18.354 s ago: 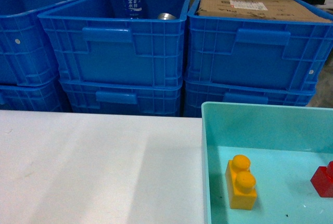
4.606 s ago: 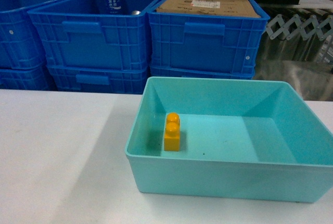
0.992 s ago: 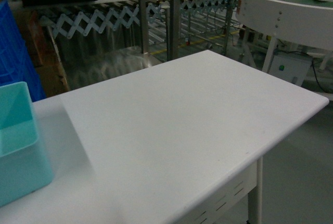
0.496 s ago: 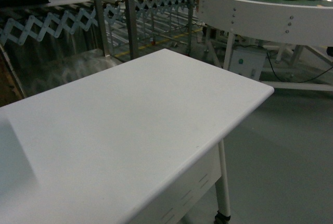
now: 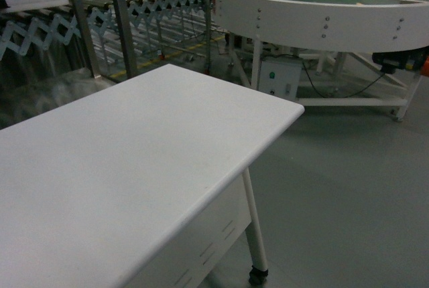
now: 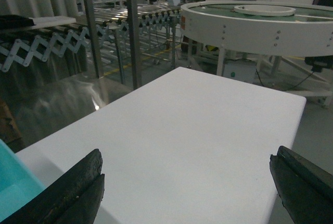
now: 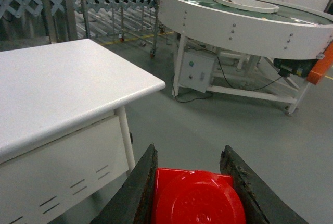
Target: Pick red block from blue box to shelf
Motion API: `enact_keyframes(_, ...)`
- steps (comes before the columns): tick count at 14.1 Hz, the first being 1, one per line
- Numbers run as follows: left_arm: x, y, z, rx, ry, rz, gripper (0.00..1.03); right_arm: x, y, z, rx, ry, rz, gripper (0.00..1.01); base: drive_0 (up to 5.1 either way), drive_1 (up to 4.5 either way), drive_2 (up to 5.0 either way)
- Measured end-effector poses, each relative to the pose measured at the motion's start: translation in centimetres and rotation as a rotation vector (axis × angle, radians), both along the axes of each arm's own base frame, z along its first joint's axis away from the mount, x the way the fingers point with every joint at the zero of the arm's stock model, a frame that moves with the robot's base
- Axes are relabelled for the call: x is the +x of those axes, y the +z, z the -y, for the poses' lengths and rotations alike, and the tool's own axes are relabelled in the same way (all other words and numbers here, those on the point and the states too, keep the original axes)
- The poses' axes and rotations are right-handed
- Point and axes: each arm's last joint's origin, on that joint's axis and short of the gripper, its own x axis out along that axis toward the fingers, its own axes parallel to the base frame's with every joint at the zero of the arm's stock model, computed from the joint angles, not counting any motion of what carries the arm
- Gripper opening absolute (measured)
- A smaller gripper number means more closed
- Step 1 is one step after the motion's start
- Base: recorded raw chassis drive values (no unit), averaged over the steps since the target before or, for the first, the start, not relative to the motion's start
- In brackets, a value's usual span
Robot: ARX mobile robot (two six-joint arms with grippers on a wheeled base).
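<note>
The white bench ran out to a rounded corner on the right of the head view, with its front edge falling away to a thin caster leg and bare grey floor beyond. That floor lay open between the bench corner and the round white conveyor table, which stood well apart on its own frame with a small grey control box beneath it. Behind the bench's far edge stood shiny steel uprights and a run of roller conveyor with scissor-style supports.

The right tool was clenched on the red block, one dark finger pressed against each side of it. In the right wrist view the block hung off the bench, past its corner and above the floor. Its rounded stud faced the camera; the frame cropped the brick, so its long axis could not be told.

The left tool was released, its two dark fingers spread wide with nothing between them, hovering over the bench top. A sliver of the blue box showed at the lower left of that view, just beside the left finger.
</note>
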Motion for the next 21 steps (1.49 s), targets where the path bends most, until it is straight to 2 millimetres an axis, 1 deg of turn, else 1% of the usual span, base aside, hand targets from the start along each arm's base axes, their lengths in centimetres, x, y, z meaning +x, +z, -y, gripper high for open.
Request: enact_keyframes(21, 0.0, 0.0, 0.0, 0.0, 0.0, 0.0, 0.98, 0.0, 0.0, 0.0, 0.0, 0.0, 0.0, 0.29, -1.4, -1.41, -1.4)
